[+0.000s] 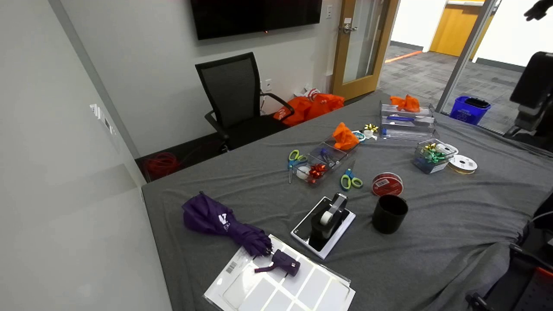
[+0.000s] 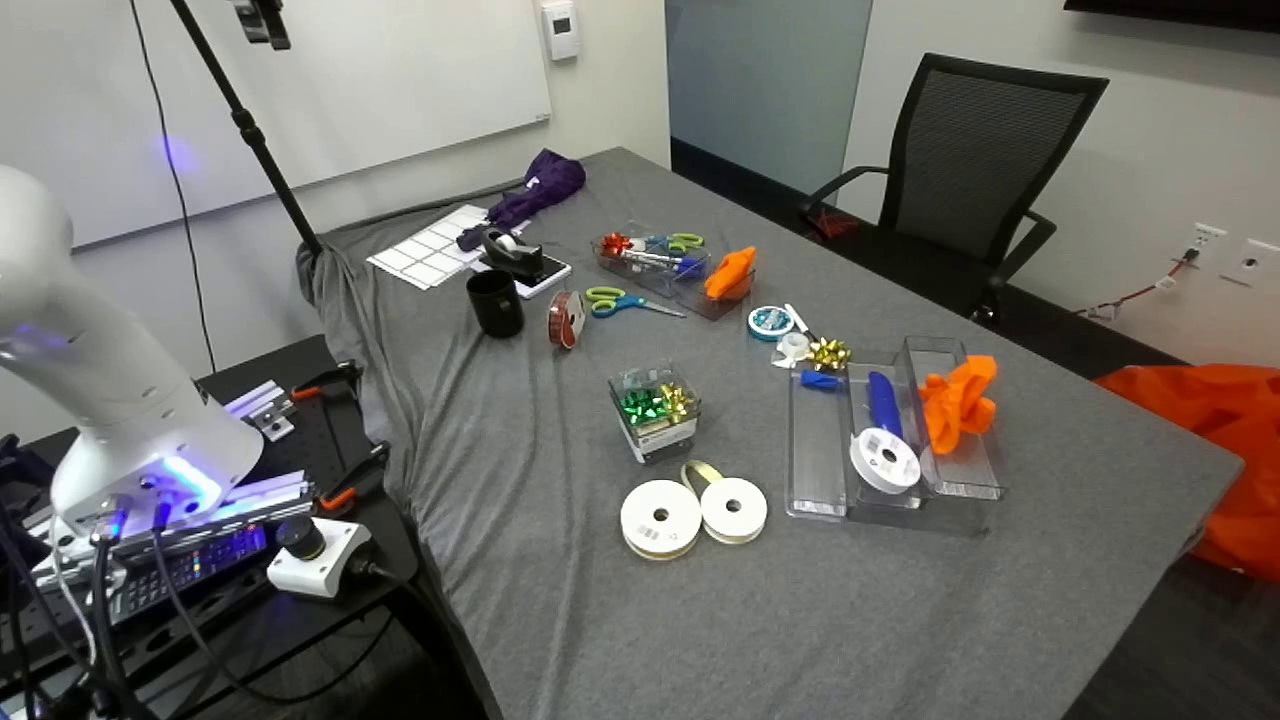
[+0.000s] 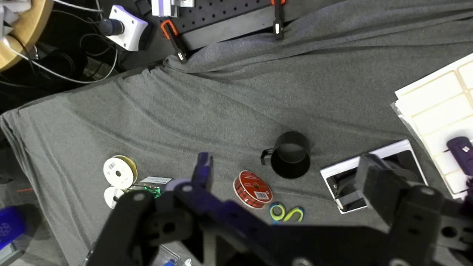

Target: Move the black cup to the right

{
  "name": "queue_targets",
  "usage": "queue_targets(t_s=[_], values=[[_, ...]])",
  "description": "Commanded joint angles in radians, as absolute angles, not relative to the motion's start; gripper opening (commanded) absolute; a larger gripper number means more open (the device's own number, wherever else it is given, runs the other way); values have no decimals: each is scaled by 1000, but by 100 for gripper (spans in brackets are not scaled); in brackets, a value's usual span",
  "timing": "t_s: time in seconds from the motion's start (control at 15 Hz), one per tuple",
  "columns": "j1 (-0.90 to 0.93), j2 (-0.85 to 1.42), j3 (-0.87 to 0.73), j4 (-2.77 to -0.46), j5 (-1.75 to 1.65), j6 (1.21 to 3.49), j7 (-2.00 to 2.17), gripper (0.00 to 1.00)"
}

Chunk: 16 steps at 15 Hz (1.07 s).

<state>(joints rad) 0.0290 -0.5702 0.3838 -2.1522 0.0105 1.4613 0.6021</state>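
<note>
Spread wide, empty, the hand (image 3: pixel 287 166) was likely at the approach, needing next to straddle the cup (image 2: pixel 496 306) near the robot-side edge of the counter (image 2: pixel 850 610).

In the wrist view, the gripper (image 3: pixel 286 169) is dark and fuzzy. Seen between its fingers (image 3: pixel 375 184), the black cup (image 3: pixel 292 140) looks sharp. Outside them, white sheets (image 3: pixel 441 111) look bright. In an exterior view, blue light (image 2: pixel 190 478) glows on the arm (image 2: pixel 130 380).

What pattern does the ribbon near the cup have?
Red and black checks on the ribbon, clearest in wrist view.
</note>
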Motion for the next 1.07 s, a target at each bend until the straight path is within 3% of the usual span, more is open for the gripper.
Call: queue_targets(t_s=[0.0,0.27,0.67,1.0], values=[[12,-554,357,-2213,36,1533,761,100],[1,-540,308,-2308,50,1655,938,100],[0,-551,211,-2521,135,2022,1091,100],[-30,-519,218,-2607,106,2215,1262,100]])
